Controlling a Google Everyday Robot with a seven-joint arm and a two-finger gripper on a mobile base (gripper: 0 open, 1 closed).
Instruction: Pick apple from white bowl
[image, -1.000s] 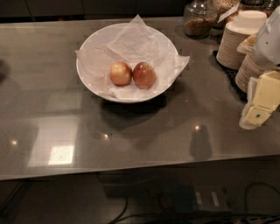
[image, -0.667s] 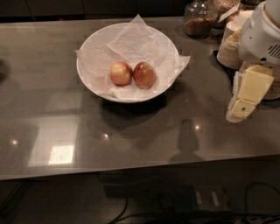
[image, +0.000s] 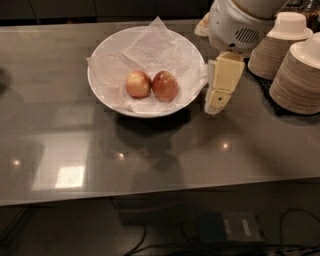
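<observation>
The white bowl (image: 98, 90) stands on the grey table, lined with crinkled white paper. Two apples lie side by side in it. The apple (image: 138, 83) is the paler yellow-pink one on the left. A darker red apple (image: 165, 86) touches it on the right. My gripper (image: 218, 96) hangs from the white arm just outside the bowl's right rim, pointing down, above the table. It holds nothing that I can see.
Two stacks of beige paper bowls (image: 298, 76) stand at the right, close behind the arm, on a dark mat. The grey table (image: 150, 160) runs wide in front of the bowl, with its front edge near the bottom.
The arm and gripper have moved left from the table's right side to the bowl's right rim. The apples have not moved in the bowl.
</observation>
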